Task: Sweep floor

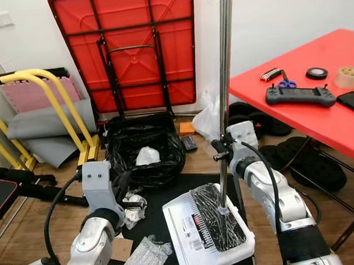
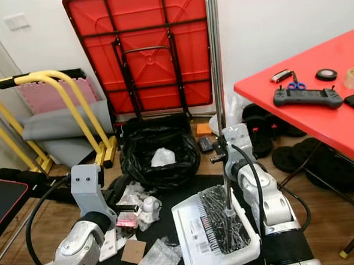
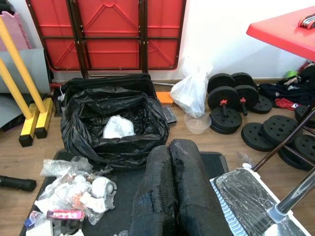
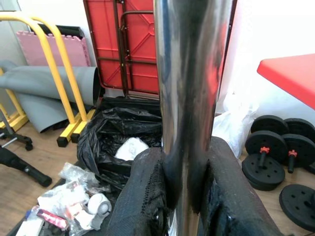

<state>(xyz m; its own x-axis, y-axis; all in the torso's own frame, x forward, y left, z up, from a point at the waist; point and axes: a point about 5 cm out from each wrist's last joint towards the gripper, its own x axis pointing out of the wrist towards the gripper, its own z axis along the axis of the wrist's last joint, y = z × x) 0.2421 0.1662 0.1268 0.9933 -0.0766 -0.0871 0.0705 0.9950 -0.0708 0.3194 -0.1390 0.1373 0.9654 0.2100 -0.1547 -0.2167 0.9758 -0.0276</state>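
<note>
Above wooden floor (image 1: 26,220), right gripper (image 4: 184,196) jaws clench broom pole (image 4: 189,98); left gripper (image 3: 172,196) jaws closed, empty.

No text, brand or number can be read anywhere. The white dustpan (image 1: 186,228) carries rows of small dark print left of its broom bristles, too fine to make out. A pink-striped wrapper (image 3: 65,215) in the litter beside the dustpan shows lettering, also blurred.
</note>
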